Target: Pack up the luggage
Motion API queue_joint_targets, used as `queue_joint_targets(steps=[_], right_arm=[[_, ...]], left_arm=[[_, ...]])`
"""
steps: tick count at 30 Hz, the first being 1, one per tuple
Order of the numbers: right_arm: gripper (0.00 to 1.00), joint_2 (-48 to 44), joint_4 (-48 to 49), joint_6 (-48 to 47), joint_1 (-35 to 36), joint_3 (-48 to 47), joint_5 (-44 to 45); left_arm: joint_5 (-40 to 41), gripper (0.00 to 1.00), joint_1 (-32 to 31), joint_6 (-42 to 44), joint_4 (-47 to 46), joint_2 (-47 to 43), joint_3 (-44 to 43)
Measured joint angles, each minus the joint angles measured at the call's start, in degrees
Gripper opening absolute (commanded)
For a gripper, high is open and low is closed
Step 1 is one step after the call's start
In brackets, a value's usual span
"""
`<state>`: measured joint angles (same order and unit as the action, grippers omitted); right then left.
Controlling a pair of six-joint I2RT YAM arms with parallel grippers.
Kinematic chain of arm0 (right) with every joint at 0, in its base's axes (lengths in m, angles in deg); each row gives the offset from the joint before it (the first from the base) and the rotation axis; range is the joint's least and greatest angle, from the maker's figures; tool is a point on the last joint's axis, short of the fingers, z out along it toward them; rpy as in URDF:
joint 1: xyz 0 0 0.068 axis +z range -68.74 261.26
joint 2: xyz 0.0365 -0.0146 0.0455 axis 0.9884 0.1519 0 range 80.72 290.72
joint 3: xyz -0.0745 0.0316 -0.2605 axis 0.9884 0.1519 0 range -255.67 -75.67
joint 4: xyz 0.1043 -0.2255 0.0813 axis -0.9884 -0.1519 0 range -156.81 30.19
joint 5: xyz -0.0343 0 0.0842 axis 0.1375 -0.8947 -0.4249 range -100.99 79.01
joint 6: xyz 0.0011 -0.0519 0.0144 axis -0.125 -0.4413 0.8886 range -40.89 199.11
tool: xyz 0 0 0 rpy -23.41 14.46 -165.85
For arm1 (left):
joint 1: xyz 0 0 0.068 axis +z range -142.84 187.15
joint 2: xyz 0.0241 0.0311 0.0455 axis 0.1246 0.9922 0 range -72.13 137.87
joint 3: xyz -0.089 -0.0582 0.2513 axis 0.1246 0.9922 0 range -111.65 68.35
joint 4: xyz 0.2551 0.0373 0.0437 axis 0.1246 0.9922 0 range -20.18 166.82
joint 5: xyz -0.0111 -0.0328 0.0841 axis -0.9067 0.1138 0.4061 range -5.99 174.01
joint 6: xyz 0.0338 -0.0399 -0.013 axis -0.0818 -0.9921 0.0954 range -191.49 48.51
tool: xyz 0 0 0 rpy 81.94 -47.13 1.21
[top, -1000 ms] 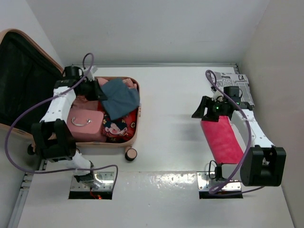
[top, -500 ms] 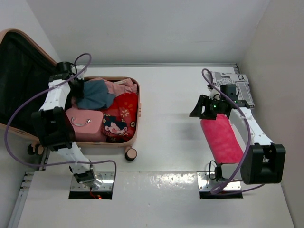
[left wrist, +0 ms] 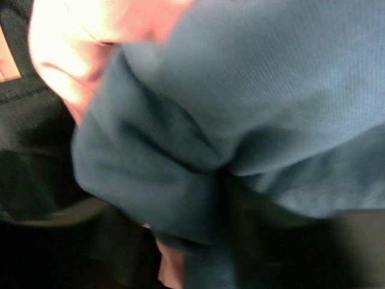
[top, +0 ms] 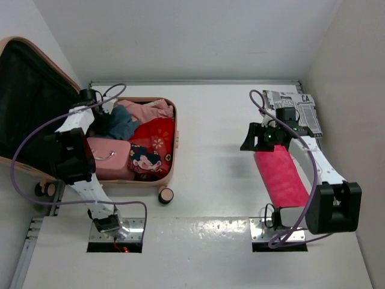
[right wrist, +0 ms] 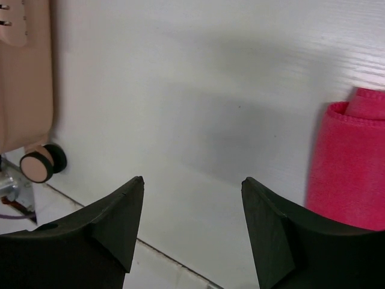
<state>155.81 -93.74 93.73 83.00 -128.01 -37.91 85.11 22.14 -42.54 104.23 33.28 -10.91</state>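
The peach-pink luggage (top: 173, 158) lies open at the left, its black-lined lid (top: 24, 96) raised at its left side. Inside are a blue garment (top: 122, 120), a pink garment (top: 147, 109), a red patterned cloth (top: 155, 135) and a small pink box with a metal handle (top: 108, 159). My left gripper (top: 101, 117) is down in the case's back left corner against the blue garment (left wrist: 252, 90), which fills the blurred left wrist view and hides the jaws. My right gripper (top: 248, 137) hovers open over bare table (right wrist: 192, 186), just left of a rolled pink towel (top: 283, 177).
A printed paper (top: 298, 108) lies at the back right behind the right arm. The luggage shell (right wrist: 27, 78) and a wheel (right wrist: 37, 164) show far left in the right wrist view. The towel's end (right wrist: 352, 162) is beside the right finger. Walls close in on three sides.
The left gripper has carried the blue garment leftward from over the case's middle into its back left corner, where it now lies bunched. The right gripper has barely shifted.
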Motion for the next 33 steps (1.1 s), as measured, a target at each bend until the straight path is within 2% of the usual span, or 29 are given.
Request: queue_joint_targets(steps=[1,3,4,8,12,15,18,27,28,33], right_arm=[[0.68,0.0,-0.2,-0.5,0.0,0.0,1.0],[0.69,0.0,-0.9,-1.6,0.0,0.0,3.3],[0.69,-0.1,-1.2,-2.2,0.0,0.0,4.4],[0.7,-1.4,-2.4,-4.2,-0.2,0.0,8.9],[0.7,-4.4,-3.1,-5.6,-0.2,0.7,14.2],[0.7,-5.5,-4.1,-6.7,0.0,2.4,19.6],[0.7,-5.1,-6.0,-7.7,0.7,5.2,25.1],[0.7,2.1,-8.0,-8.2,5.8,8.8,34.8],[0.66,3.4,-7.8,-8.2,6.2,9.0,35.4],[0.61,10.9,-7.8,-8.4,6.3,9.4,37.3]], left_arm=[[-0.3,0.75,0.0,-0.5,-0.6,-0.3,0.7],[-1.4,0.8,0.1,-1.0,-0.8,-1.9,1.5],[-2.2,0.99,0.1,-1.5,-0.5,-3.0,1.6],[-7.8,0.99,-0.1,-5.3,1.5,-9.8,-0.3],[-10.9,0.99,-1.7,-8.7,1.1,-16.8,-10.1],[-10.9,0.99,-5.0,-10.9,0.3,-20.5,-19.0],[-11.0,0.99,-8.6,-12.7,-0.7,-23.5,-24.4],[-9.5,0.99,-11.0,-16.3,1.9,-24.6,-22.0],[-9.2,0.99,-11.2,-16.5,2.4,-24.4,-21.7],[-8.2,0.99,-11.3,-17.4,3.4,-24.2,-21.4]])
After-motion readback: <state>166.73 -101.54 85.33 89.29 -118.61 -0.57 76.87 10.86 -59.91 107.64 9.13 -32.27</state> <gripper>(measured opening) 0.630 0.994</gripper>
